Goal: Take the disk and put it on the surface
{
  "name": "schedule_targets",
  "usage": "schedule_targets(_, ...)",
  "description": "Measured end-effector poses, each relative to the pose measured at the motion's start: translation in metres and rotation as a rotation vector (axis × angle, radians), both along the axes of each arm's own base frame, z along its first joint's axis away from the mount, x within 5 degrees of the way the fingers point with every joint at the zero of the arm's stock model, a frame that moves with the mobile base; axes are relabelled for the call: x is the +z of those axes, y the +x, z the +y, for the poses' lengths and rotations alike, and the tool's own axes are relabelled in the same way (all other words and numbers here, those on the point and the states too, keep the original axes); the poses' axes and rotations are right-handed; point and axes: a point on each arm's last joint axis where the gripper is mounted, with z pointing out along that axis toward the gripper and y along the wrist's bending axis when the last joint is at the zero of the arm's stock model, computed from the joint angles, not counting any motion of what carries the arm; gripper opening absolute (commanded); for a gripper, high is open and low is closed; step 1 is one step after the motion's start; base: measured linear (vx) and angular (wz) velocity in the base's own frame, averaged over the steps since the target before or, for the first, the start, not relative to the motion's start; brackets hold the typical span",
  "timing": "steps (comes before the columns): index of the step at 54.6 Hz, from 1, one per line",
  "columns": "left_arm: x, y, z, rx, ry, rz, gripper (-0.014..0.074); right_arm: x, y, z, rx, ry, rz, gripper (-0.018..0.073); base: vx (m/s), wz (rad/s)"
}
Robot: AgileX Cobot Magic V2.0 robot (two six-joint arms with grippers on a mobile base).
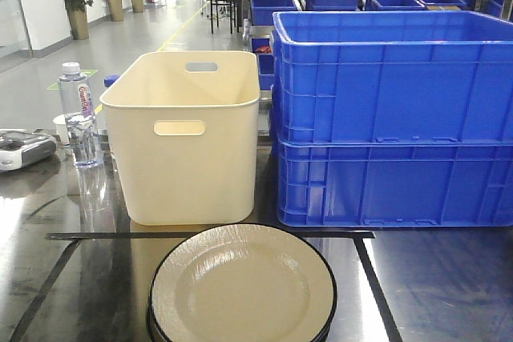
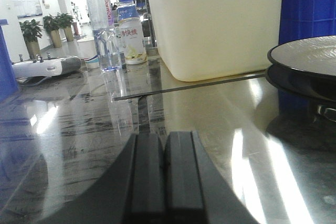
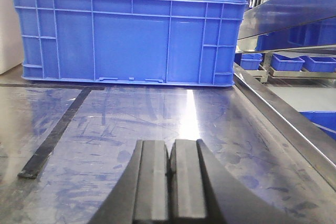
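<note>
Fingers of the left hand, black and flat, are pressed together with nothing between them, low over the dark grey glossy counter; the right hand is likewise clenched on nothing above the same counter, near a strip of black tape. Only the left wrist view shows a second, white-labelled bottle with a blue cap standing just beside the clear plastic water bottle; its label carries writing too blurred to read, while the clear bottle's red lettering reads "Ganten". The front view alone shows the whole stack of cream round disks with black rims, lying on the counter inside the black tape rectangle, just in front of the cream plastic tub with handle slots. To the tub's right stand two stacked blue plastic crates, which take up much of the upper part of the right wrist view. A grey and white device lies at the counter's left edge.
</note>
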Motion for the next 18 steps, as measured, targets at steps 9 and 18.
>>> schedule_targets(9,0.0000,0.0000,0.0000,0.000,0.000,0.000,-0.0001,0.0000,0.0000,0.0000,0.000,0.000,0.000,-0.0012,0.00,0.00)
schedule_targets(18,0.0000,0.0000,0.0000,0.000,0.000,0.000,-0.0001,0.0000,0.0000,0.0000,0.000,0.000,0.000,-0.0012,0.00,0.00)
